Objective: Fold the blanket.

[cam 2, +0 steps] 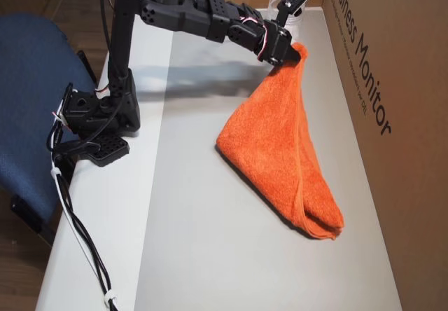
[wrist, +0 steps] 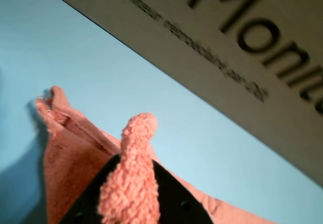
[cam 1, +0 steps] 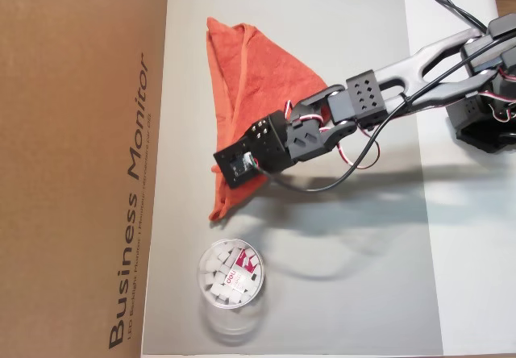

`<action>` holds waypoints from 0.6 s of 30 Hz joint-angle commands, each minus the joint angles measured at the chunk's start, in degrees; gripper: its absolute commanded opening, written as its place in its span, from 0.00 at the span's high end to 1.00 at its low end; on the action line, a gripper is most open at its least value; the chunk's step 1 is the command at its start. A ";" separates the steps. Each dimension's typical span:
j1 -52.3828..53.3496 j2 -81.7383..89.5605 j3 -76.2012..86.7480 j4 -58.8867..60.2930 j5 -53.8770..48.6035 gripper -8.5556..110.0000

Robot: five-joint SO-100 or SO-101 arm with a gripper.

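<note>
gripper [wrist: 132,193] jaws pinch a corner of the blanket [cam 2: 280,136]. soft, limp terry cloth drapes and sags; likely best gripped at corners or hems.

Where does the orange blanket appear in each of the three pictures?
An overhead view: blanket in the upper middle, partly under the gripper.
Wrist view: blanket at lower left, a pinched fold rising between the jaws.
An overhead view: blanket at centre-right, one corner lifted.
Shared landmark: the "Business Monitor" cardboard box.
</note>
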 commanded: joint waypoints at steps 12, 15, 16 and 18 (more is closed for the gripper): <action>-6.59 -5.89 -6.59 -0.97 -4.22 0.92; -6.59 -5.98 -6.50 -0.35 -7.82 0.89; -6.59 -5.98 -6.42 -0.35 -8.26 0.88; -6.59 -5.98 -6.42 -0.26 -8.79 0.86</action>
